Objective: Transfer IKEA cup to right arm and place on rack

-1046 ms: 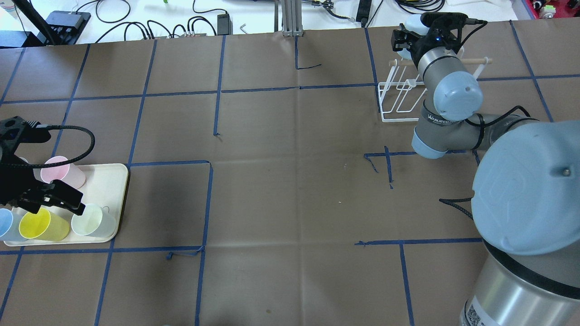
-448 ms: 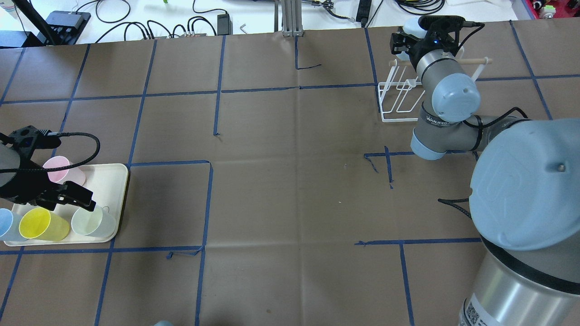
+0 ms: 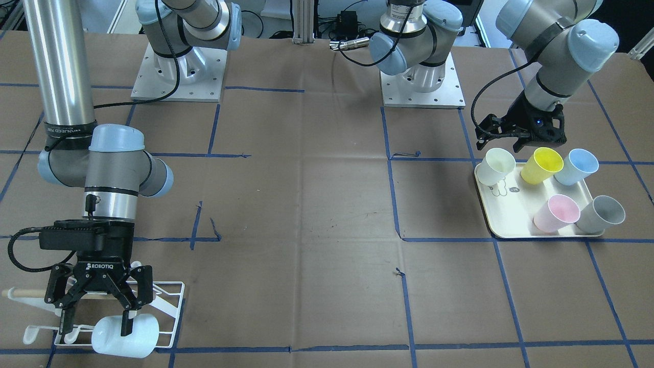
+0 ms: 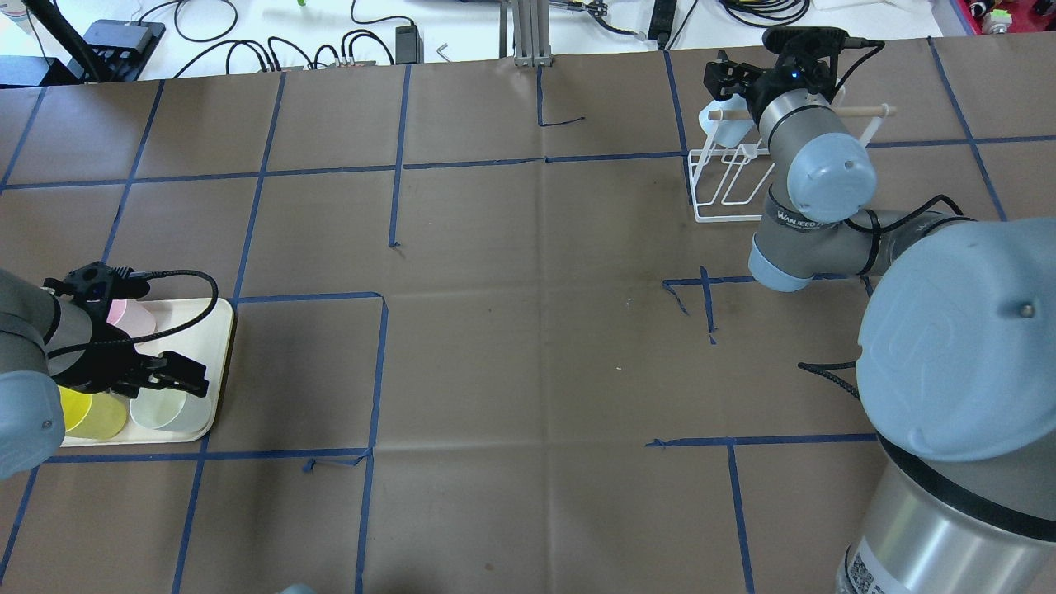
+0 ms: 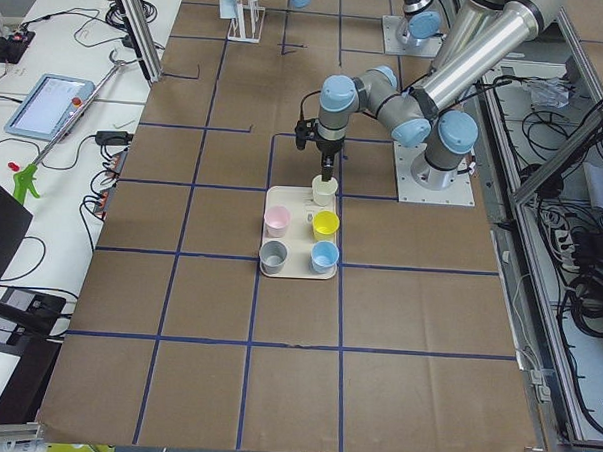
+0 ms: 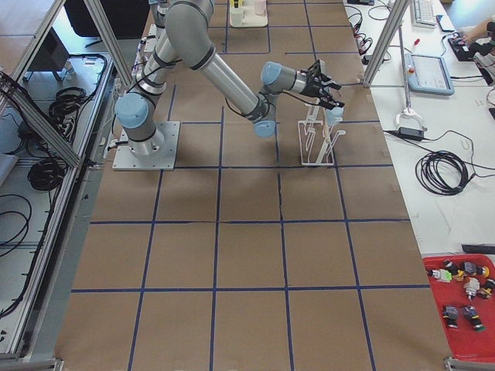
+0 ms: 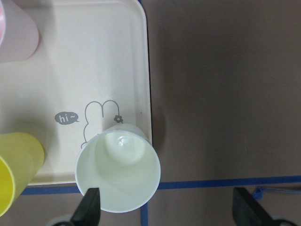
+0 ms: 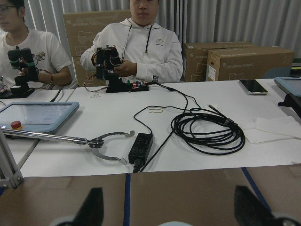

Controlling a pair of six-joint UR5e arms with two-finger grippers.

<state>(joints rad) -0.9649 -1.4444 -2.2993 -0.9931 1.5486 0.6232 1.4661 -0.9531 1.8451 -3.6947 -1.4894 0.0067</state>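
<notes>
A pale blue-white IKEA cup (image 3: 134,337) lies on its side on the low white wire rack (image 3: 171,301), at the rack's end by the wooden dowel. The right arm's gripper (image 3: 94,324) hangs open right above it, one finger close to the cup's wall. From overhead the cup (image 4: 709,118) shows just below that gripper (image 4: 726,81). My left gripper (image 3: 503,143) is open above a cream-green cup (image 7: 117,172) on the cream tray (image 7: 94,56). Its fingers (image 7: 90,207) straddle wider than the rim.
The tray (image 3: 511,217) also holds yellow (image 3: 541,164), blue (image 3: 576,166), pink (image 3: 557,213) and grey (image 3: 603,214) cups. People sit at a white desk with cables beyond the rack in the right wrist view. Brown paper with blue tape lines covers the table.
The right gripper has let go of the cup, which now lies lower on the rack. My left arm moved down over the cream-green cup.
</notes>
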